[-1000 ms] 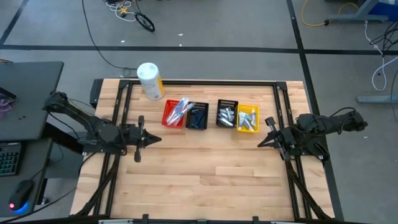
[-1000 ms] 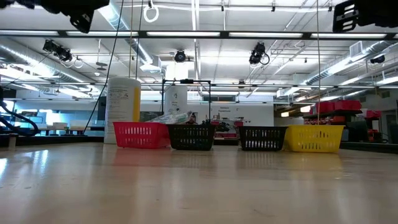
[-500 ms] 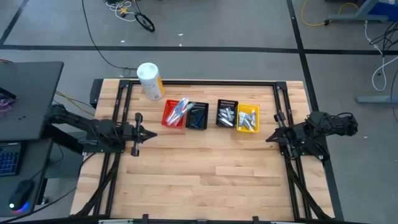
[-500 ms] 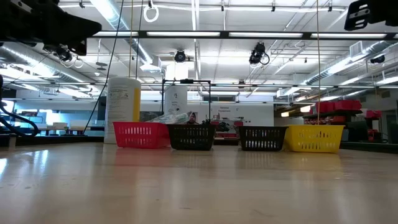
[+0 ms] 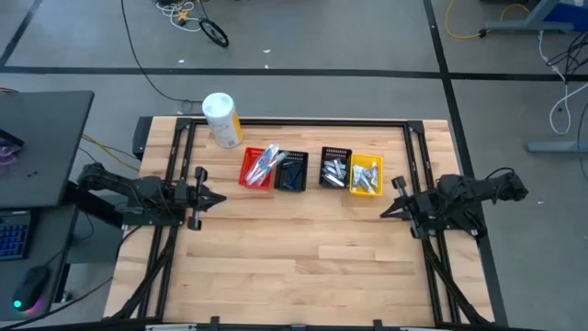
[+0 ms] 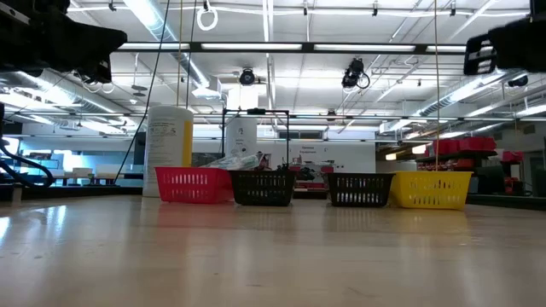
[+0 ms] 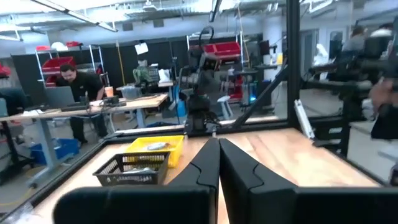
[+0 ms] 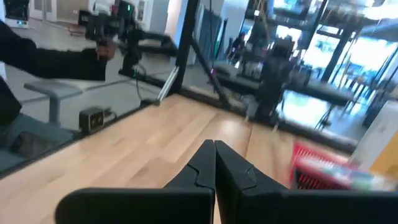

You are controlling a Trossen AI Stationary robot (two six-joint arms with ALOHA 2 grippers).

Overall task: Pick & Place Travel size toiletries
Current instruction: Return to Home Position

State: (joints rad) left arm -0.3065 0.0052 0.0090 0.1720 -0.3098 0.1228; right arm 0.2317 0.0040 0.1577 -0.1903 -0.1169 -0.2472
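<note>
The toiletries lie in four small bins in a row at the table's far middle. Toothbrushes [image 5: 266, 160] are in the red bin [image 5: 252, 175] and blue razors [image 5: 294, 172] in a black bin. White tubes are in the other black bin [image 5: 335, 169] and the yellow bin [image 5: 367, 176]. My left gripper [image 5: 221, 199] is shut and empty above the table's left side, pointing right; it also shows in the left wrist view [image 7: 218, 143]. My right gripper [image 5: 383, 213] is shut and empty at the table's right side, pointing left; it also shows in the right wrist view [image 8: 214, 144].
A big white-and-yellow cylinder container [image 5: 221, 119] stands at the far left corner, behind the red bin. A black frame [image 5: 303, 121] runs along the table's far and side edges. The bare wooden top [image 5: 303, 248] lies between the arms and toward the near edge.
My left gripper has drawn back a little toward the table's left edge, staying shut. My right gripper went toward the right edge and then came back toward the left, ending about where it was and lower in the low view.
</note>
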